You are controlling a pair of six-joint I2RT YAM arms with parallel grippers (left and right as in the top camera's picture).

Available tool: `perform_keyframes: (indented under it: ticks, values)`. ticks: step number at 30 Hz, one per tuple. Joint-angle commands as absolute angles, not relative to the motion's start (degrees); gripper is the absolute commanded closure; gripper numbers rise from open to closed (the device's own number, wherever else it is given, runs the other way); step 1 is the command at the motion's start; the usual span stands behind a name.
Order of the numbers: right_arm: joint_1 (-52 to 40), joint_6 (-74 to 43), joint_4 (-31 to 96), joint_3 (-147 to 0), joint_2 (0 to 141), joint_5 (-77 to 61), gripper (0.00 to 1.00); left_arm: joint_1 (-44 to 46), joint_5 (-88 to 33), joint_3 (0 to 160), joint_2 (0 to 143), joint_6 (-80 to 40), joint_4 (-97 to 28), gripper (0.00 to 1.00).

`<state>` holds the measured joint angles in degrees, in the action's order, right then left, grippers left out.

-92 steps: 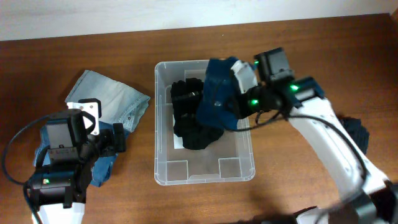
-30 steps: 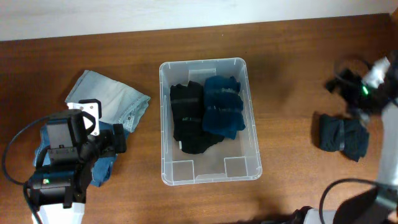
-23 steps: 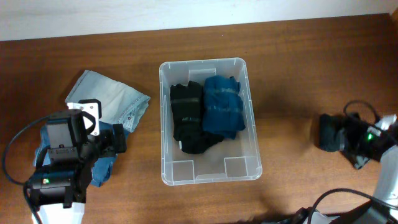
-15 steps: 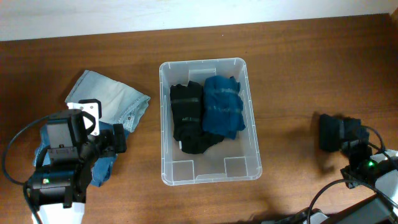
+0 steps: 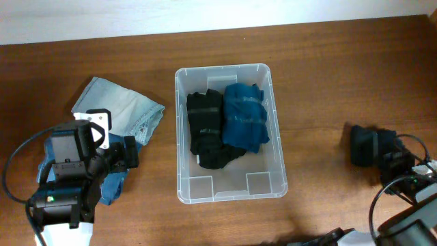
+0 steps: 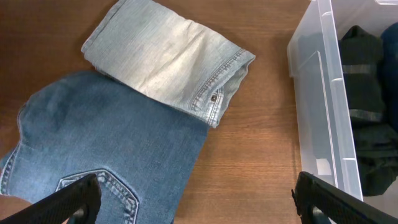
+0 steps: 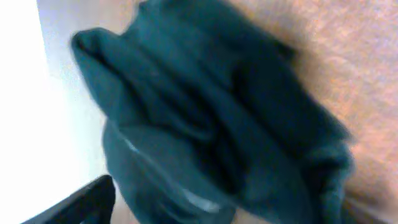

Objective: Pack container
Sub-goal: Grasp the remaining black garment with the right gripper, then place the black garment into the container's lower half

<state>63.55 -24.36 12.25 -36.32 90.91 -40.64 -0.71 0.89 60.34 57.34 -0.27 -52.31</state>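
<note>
The clear plastic container stands mid-table and holds a black garment beside a blue one; its wall shows in the left wrist view. My left gripper hangs open over darker blue jeans, nothing between its fingers. At the far right my right gripper is pressed up against a bunched dark teal garment. That garment fills the blurred right wrist view. Only one finger shows beside it, the other is hidden.
A folded light denim piece lies left of the container, overlapping the darker jeans under my left arm. The light denim reaches close to the container's left wall. The table's right edge is near my right arm.
My right arm has dropped from above the container to the dark teal garment's near right side, and the garment is now bunched. The left arm and container contents are unchanged.
</note>
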Motion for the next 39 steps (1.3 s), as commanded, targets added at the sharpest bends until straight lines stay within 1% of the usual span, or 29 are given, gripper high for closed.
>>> perform_keyframes:
  ticks: [1,3,4,7,10,12,14,15,17,19,20,21,23,24,27,28,29,33,35,39]
  values:
    - [61.23,-24.51,12.75,-34.52,94.85,-40.77,0.61,-0.8,1.23,61.39,57.32,-0.86,-52.18,0.01]
    - [60.18,-24.51,12.69,-35.07,94.8,-41.71,0.83,-0.8,1.23,61.39,57.32,-0.86,-52.18,0.01]
    - [59.44,-24.49,12.82,-35.9,94.72,-43.18,0.96,-0.8,1.23,61.39,57.32,-0.84,-52.18,0.0]
    - [57.28,-24.47,13.85,-38.79,93.19,-46.39,0.96,-0.8,1.23,61.39,57.32,-0.84,-52.18,0.01]
    - [52.95,-23.2,18.17,-44.88,90.13,-47.18,0.96,-0.8,1.23,61.39,57.32,-0.86,-52.21,0.01]
    - [49.45,-20.43,22.09,-49.91,88.01,-47.42,0.96,-0.8,1.23,61.39,57.32,-0.84,-52.25,0.01]
    - [43.88,-14.52,29.67,-58.52,85.62,-47.42,0.96,-0.8,1.23,61.39,57.32,-0.84,-52.36,0.01]
    - [42.92,-13.19,31.0,-60.07,85.38,-47.4,0.96,-0.8,1.23,61.39,57.32,-0.84,-52.36,0.01]
    - [36.64,-6.11,38.72,-69.1,84.66,-47.37,0.96,-0.8,1.23,61.39,57.32,-0.84,-52.36,0.01]
    - [28.18,2.5,49.21,-80.05,84.66,-43.62,0.96,-0.8,1.23,61.39,57.32,-0.86,-52.36,0.01]
    - [25.67,4.6,51.64,-82.59,84.66,-42.13,0.96,-0.8,1.23,61.39,57.32,-0.84,-52.36,0.01]
    - [20.67,8.88,56.05,-87.18,84.68,-38.39,0.96,-0.8,1.23,61.39,57.32,-0.84,-52.36,0.0]
    - [13.52,14.26,60.64,-92.25,84.68,-32.14,0.96,-0.8,1.23,61.39,57.32,-0.84,-52.36,0.01]
    - [7.2,17.87,63.09,-95.13,84.68,-27.73,0.96,-0.8,1.23,61.39,57.32,-0.84,-52.36,0.01]
    - [-2.94,25.45,65.67,-96.75,84.68,-22.83,0.96,-0.8,1.23,61.39,57.32,-0.84,-52.38,0.01]
    - [-8.86,31.81,68.31,-96.68,85.1,-20.67,0.96,-0.8,1.23,61.39,57.32,-0.84,-52.36,0.01]
    - [-12.75,35.64,70.48,-96.68,85.84,-20.51,0.96,-0.8,1.23,61.39,57.32,-0.84,-52.36,0.01]
    - [-20.34,42.09,74.96,-96.66,88.23,-20.49,0.96,-0.8,1.23,61.39,57.32,-0.84,-52.36,0.01]
    - [-23.66,49.54,79.0,-96.66,89.86,-20.49,0.96,-0.8,1.23,61.39,57.32,-0.84,-52.38,0.01]
    - [-26.13,59.22,83.68,-96.53,91.85,-18.92,0.96,-0.8,1.23,61.39,57.32,-0.84,-52.4,0.01]
